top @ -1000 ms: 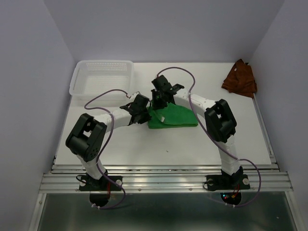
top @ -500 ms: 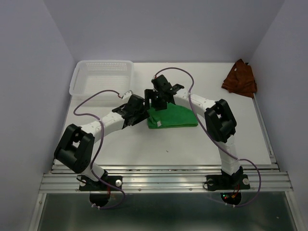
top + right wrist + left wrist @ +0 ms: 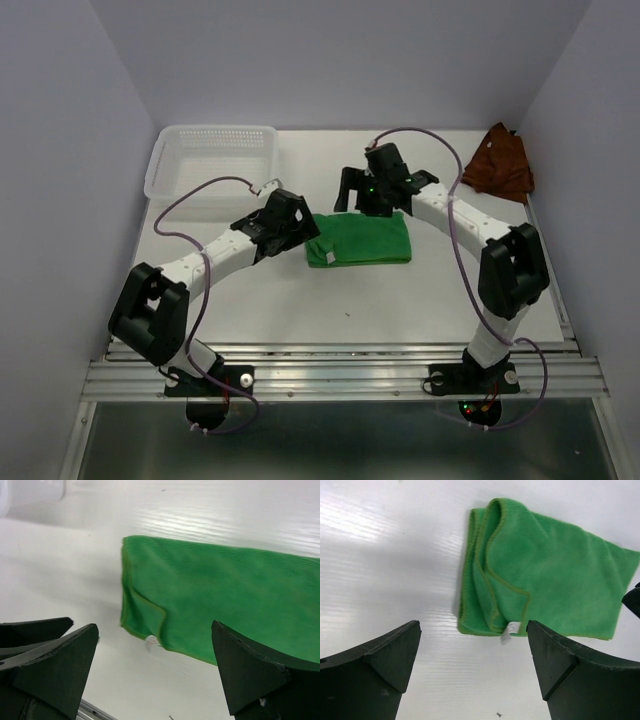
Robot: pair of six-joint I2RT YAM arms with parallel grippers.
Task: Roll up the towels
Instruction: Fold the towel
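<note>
The bright green towel (image 3: 362, 240) lies folded flat mid-table, a white tag at its near left corner. In the left wrist view the green towel (image 3: 545, 570) shows layered folded edges at its left end. My left gripper (image 3: 298, 224) hovers just left of it, open and empty (image 3: 473, 626). Over the towel's far edge my right gripper (image 3: 362, 196) is also open, holding nothing (image 3: 154, 626), and the green towel (image 3: 225, 595) lies below it. The rust towel (image 3: 498, 163) sits crumpled at the far right corner, away from both grippers.
A white perforated basket (image 3: 212, 160) stands at the far left of the table. Grey walls close in on both sides and at the back. A metal rail (image 3: 340, 375) runs along the near edge, by the arm bases.
Both grippers have opened and let go of the green towel's left end. The right gripper has drawn back to the right and the left one slightly left. The towel now lies flat.
</note>
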